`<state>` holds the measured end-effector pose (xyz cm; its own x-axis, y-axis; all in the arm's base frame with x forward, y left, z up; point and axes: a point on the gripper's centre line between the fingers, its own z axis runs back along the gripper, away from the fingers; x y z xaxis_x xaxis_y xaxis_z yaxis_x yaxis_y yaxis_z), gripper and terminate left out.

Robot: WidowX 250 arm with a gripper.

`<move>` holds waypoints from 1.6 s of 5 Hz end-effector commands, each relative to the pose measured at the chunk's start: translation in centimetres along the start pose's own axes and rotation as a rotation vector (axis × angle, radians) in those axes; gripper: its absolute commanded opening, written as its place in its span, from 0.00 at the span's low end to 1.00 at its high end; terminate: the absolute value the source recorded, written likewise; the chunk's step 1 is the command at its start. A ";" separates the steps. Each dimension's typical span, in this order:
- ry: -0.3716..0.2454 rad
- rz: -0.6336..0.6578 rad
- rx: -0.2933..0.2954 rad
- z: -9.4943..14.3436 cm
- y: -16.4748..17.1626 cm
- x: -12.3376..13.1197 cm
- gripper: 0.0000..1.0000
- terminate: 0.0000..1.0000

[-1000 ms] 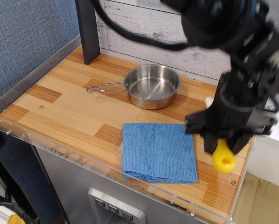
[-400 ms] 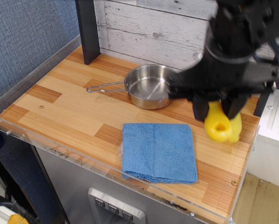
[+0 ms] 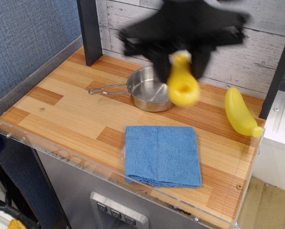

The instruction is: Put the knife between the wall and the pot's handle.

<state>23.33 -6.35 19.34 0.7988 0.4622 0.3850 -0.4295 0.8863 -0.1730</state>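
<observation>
One pot [image 3: 154, 88], one blue cloth [image 3: 162, 155] and one yellow banana toy [image 3: 240, 112] on the desk [image 3: 66, 112]. The motion-blurred gripper [image 3: 180, 59], upper centre, has its jaws clamped on the knife above the pot's right rim; blade hidden, long axis near vertical, holed handle end pointing down.

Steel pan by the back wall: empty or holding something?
Empty. The shiny round steel pan shows only bare metal where visible; the yellow-handled toy knife, hanging from the blurred gripper, covers its right side.
</observation>
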 end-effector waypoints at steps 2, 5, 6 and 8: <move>-0.072 0.004 0.068 1.0 7.0 4.7 0.00 0.00; -0.048 -0.001 0.122 -1.7 13.4 7.8 0.00 0.00; -0.011 0.021 0.127 -3.7 15.1 8.1 0.00 0.00; 0.055 -0.008 0.145 -8.9 18.4 8.1 0.00 0.00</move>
<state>25.91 14.07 9.63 0.8367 0.4613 0.2951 -0.4715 0.8809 -0.0403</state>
